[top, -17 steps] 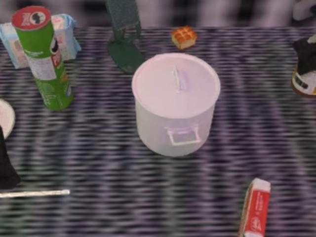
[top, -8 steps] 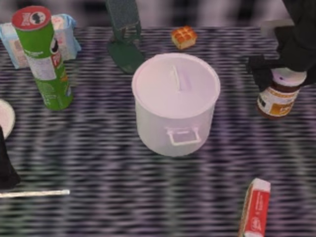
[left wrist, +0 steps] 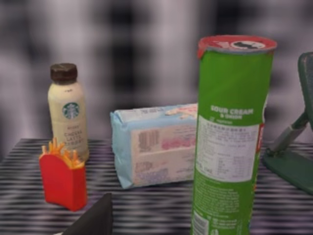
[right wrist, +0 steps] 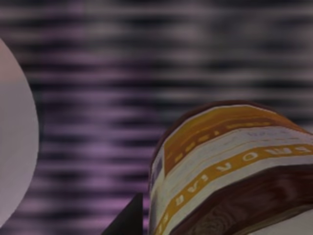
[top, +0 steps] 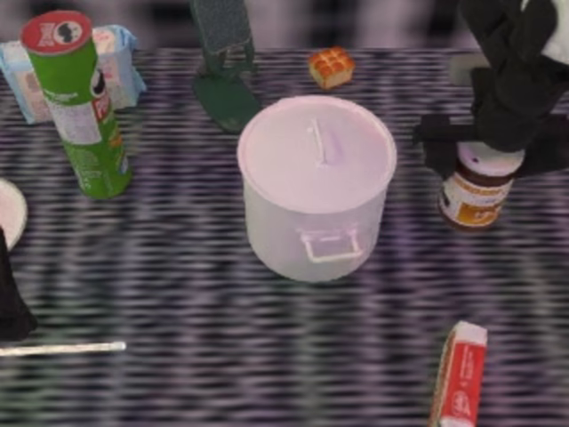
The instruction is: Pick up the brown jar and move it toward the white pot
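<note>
One brown jar (top: pixel 476 191) is seen at the right of the table (top: pixel 178 294), near the single white pot (top: pixel 316 187) but apart from it, with striped tabletop showing between them. The jar is small, dark and rounded, capped with a white round lid and wrapped in a white-and-orange label. It is clasped at its lid end by the right gripper (top: pixel 484 142), whose black fingers are closed against both sides of the jar, while the right arm descends from the upper right corner of the top view. In the right wrist view the jar (right wrist: pixel 234 166) fills the near field and the pot's pale curved wall (right wrist: pixel 14 137) appears at the edge. The pot is a large smooth cylinder with a flat lid, a thin lid handle and a rectangular side handle. One tall green tube (top: pixel 78 107) with a red lid, one pale blue packet (top: pixel 116 67), one small waffle-like pastry (top: pixel 331 67), one dark green stand (top: pixel 227 89) and one red-and-white box (top: pixel 460 374) are counted around it. The left arm (top: pixel 11 298) is parked at the left edge; whether its claw is open cannot be told.
</note>
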You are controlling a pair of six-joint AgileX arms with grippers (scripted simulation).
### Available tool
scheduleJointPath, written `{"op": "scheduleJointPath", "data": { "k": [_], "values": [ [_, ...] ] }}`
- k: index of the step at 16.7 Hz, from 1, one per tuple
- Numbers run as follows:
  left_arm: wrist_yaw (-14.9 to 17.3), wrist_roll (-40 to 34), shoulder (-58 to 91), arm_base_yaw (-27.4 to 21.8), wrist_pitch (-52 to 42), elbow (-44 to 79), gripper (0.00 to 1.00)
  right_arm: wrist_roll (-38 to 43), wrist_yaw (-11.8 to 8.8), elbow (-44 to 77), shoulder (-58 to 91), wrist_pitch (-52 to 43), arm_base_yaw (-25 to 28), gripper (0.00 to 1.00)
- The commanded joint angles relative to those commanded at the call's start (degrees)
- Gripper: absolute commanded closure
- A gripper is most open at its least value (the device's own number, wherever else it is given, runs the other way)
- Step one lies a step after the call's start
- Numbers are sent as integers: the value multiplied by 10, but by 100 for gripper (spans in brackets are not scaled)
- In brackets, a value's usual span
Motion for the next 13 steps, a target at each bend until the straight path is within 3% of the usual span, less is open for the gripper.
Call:
{"op": "scheduleJointPath", "data": {
  "k": [13],
  "values": [
    [0,0,0,0,0,0,0,-1,0,-52,43,95,-1,100]
  ]
}}
